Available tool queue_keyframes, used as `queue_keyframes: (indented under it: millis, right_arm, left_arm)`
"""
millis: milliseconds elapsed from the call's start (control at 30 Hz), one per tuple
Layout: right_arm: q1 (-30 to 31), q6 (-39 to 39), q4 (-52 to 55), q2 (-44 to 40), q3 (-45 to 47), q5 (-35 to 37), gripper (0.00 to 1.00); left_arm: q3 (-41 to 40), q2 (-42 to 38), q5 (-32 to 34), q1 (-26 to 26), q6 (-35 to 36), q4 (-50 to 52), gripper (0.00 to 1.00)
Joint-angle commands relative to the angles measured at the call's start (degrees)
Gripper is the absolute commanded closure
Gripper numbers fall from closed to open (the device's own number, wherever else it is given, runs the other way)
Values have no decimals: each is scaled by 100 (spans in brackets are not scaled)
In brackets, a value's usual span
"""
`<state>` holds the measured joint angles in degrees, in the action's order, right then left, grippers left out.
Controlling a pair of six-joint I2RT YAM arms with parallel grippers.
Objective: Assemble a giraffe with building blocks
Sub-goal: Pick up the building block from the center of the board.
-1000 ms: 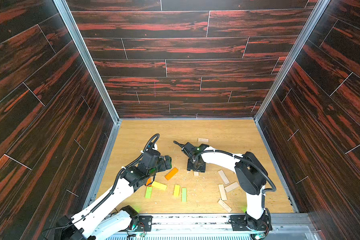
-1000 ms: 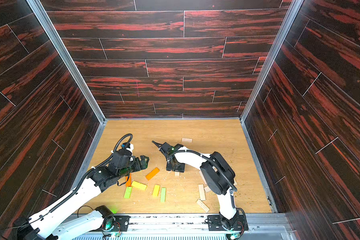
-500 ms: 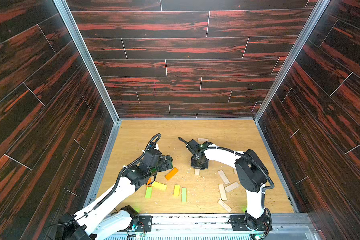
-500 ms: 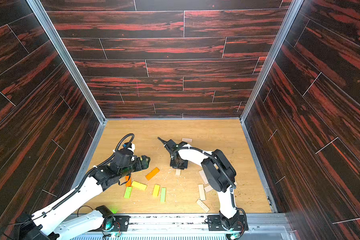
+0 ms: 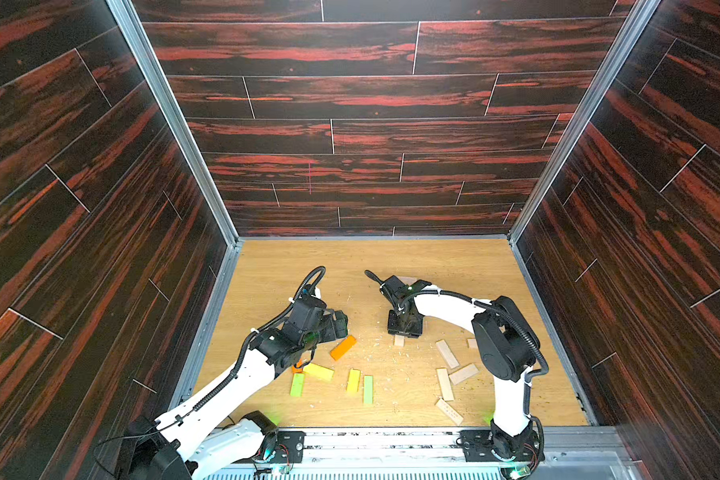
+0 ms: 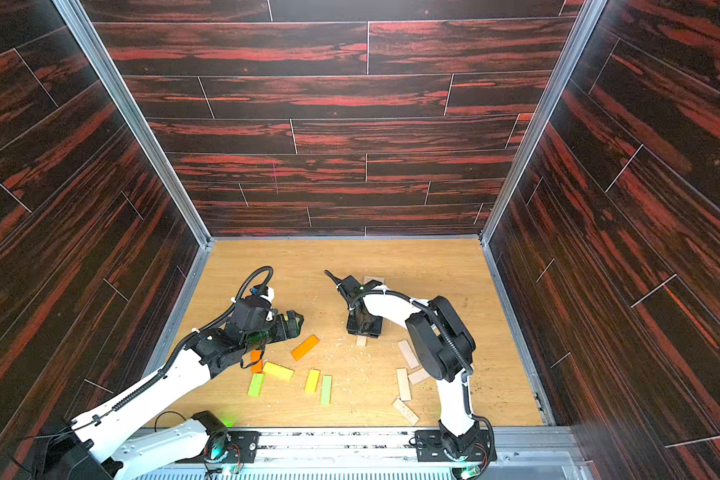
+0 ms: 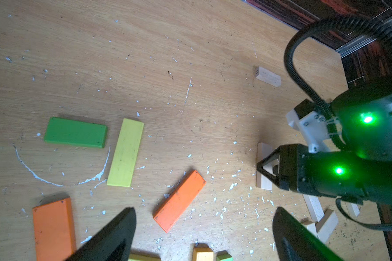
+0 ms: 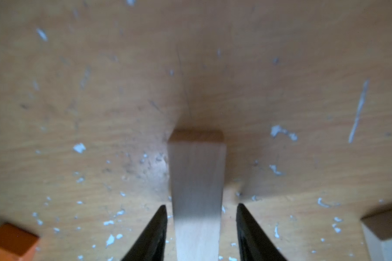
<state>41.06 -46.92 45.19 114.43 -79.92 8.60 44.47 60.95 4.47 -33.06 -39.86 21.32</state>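
The pale plank is straddled but not clamped by the right gripper and could be knocked askew if gripped off-centre, while the left gripper is held wide open, empty.

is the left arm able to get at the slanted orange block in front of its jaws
Probably yes. The left arm has its jaws wide open just short of the orange block, which lies flat with bare table around it; the yellow block lies apart and the right arm works further off.
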Motion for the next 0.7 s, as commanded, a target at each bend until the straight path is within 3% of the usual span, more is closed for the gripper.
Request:
queue_keyframes:
  millis: [0,300,667]
  right_arm:
    - [173,-203,122,162,81,-95,51]
    - [-114,-93,180,-57,214,120,87]
    - [-1833,1131,747,-87,-822,189,90]
  left_arm:
    - [141,-82,10,23,66,8,3]
    - [122,-143,46,27,74,-3,3]
    - [809,819,-245,24,161,-517,3]
